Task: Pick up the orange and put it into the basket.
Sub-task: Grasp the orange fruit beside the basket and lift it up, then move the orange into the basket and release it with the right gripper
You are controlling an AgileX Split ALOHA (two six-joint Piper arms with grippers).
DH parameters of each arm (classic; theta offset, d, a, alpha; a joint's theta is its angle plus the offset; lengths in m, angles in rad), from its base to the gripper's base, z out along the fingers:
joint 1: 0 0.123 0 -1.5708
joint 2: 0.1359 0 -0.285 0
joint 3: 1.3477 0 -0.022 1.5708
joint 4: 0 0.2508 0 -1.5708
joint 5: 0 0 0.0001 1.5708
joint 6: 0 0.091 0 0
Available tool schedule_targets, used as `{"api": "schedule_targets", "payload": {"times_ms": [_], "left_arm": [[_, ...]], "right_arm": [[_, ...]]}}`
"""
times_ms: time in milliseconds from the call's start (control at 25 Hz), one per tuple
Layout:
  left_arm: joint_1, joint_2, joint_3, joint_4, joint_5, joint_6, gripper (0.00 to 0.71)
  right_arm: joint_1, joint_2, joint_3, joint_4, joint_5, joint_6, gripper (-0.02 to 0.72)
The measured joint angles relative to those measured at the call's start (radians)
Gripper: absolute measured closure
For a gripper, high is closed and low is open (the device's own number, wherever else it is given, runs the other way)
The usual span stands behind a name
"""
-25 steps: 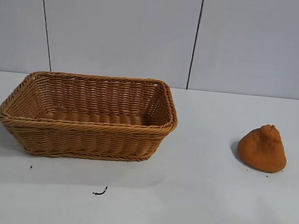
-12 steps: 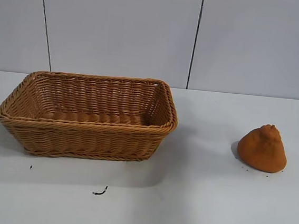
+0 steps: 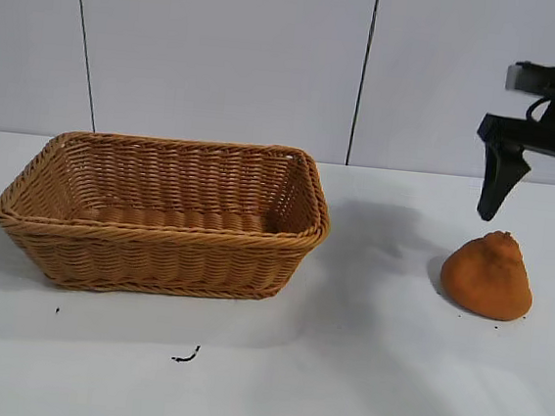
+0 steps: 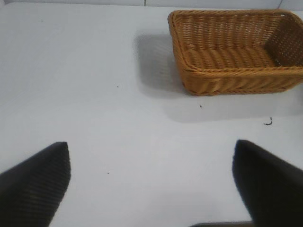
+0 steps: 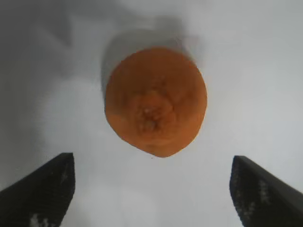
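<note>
The orange [image 3: 488, 276] sits upright on the white table [image 3: 360, 373], knob on top, well apart from the basket [image 3: 164, 215] and on its right-arm side as the exterior view has it. Nothing touches the fruit. A few dark specks lie on the table just beside its base.

The right gripper [image 3: 538, 208] hangs above the orange, pointing down — its jaws stand wide apart, one dark finger [image 3: 499, 180] above and to the basket side of the fruit, the other at the frame's edge on the far side. The fingertips end a little higher than the orange's knob, so there is no contact. The right wrist view looks straight down on the orange [image 5: 155, 100] with the two fingers spread on either side of it and bare table between; the fruit appears to lie somewhat ahead of the line between the fingertips, though the angle makes that hard to judge.

The basket stands on the table with its open top up and its long side toward the exterior camera. Its inside holds nothing that shows. A small black squiggle [image 3: 185, 357] lies on the table in front of the basket.

The left gripper [image 4: 151, 182] shows only in its own wrist view — jaws apart, over bare table, well away from the basket [image 4: 236, 52].
</note>
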Motion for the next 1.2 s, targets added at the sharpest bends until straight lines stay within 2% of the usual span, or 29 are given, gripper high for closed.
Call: {"api": "schedule_targets", "payload": {"times_ms": [160, 320, 360, 440, 480, 520, 560, 920, 1120, 1200], "left_arm": [[0.0, 0.0, 0.0, 0.0, 0.0, 0.0, 0.044], [0.0, 0.0, 0.0, 0.0, 0.0, 0.0, 0.044], [0.0, 0.0, 0.0, 0.0, 0.0, 0.0, 0.044], [0.0, 0.0, 0.0, 0.0, 0.0, 0.0, 0.044], [0.0, 0.0, 0.0, 0.0, 0.0, 0.0, 0.044], [0.0, 0.0, 0.0, 0.0, 0.0, 0.0, 0.044], [0.0, 0.0, 0.0, 0.0, 0.0, 0.0, 0.044], [0.0, 0.0, 0.0, 0.0, 0.0, 0.0, 0.044], [0.0, 0.0, 0.0, 0.0, 0.0, 0.0, 0.044], [0.0, 0.0, 0.0, 0.0, 0.0, 0.0, 0.044]], "right_arm": [[0.0, 0.028, -0.001, 0.001, -0.016, 0.0, 0.113], [0.0, 0.029, -0.001, 0.004, -0.027, -0.003, 0.226], [0.0, 0.029, -0.001, 0.004, -0.028, -0.003, 0.274], [0.0, 0.029, -0.001, 0.004, -0.031, -0.003, 0.428], [0.0, 0.029, -0.001, 0.004, -0.031, -0.004, 0.563], [0.0, 0.029, -0.001, 0.004, -0.031, -0.004, 0.636], [0.0, 0.028, -0.001, 0.004, -0.031, -0.006, 0.67], [0.009, -0.05, -0.053, 0.0, 0.017, -0.018, 0.669], [0.083, -0.115, -0.255, -0.023, 0.148, -0.016, 0.669], [0.121, -0.115, -0.308, -0.037, 0.178, -0.005, 0.669]]}}
